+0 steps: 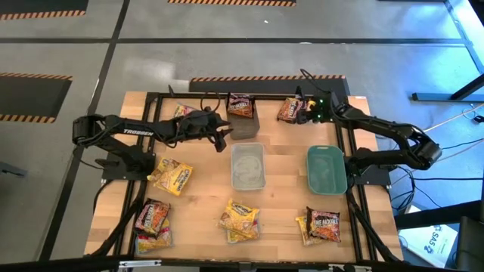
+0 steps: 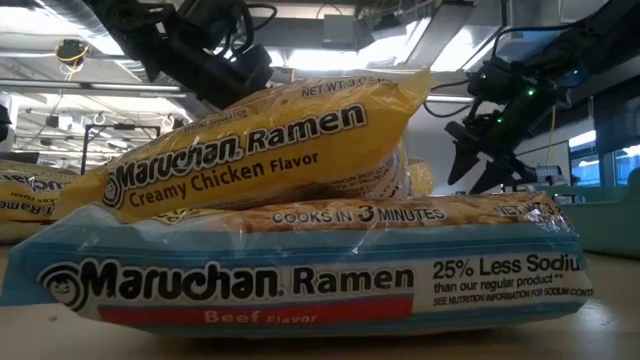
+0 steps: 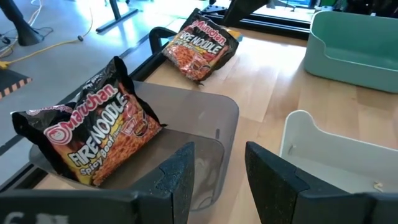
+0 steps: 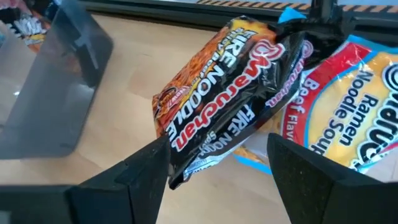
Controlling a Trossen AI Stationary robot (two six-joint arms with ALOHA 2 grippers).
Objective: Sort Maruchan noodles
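Fire Noodle packet point(image 4: 227, 93) at the far right of the tabletop point(image 1: 280, 204) is the step in hand as I read it; it lies on top of a Beef flavour packet point(image 4: 348, 106), tilted, dark end toward the right gripper point(image 4: 214, 165); that gripper hovers just over it, fingers apart, nothing between them yet; for a clean pick I'd come down on the dark packet only, straddling its near crimped end, and close before lifting so the Beef packet underneath doesn't drag along; plastic is slick and crinkly, so grip the seam, not the puffed middle. One Fire Noodle packet point(image 3: 93, 134) already sits in the dark grey bin point(image 3: 205, 118) at the far middle, so that's the likely target; carry high enough to clear the bin wall. Left gripper point(image 3: 217, 171) hangs just beside that bin, fingers apart and empty; keep it clear of the drop path or the arms cross. Clear bin point(image 1: 248, 166) and teal bin point(image 1: 327, 169) look empty; remaining packets lie scattered along the near edge and left side, yellow ones point(image 1: 172, 176) included.
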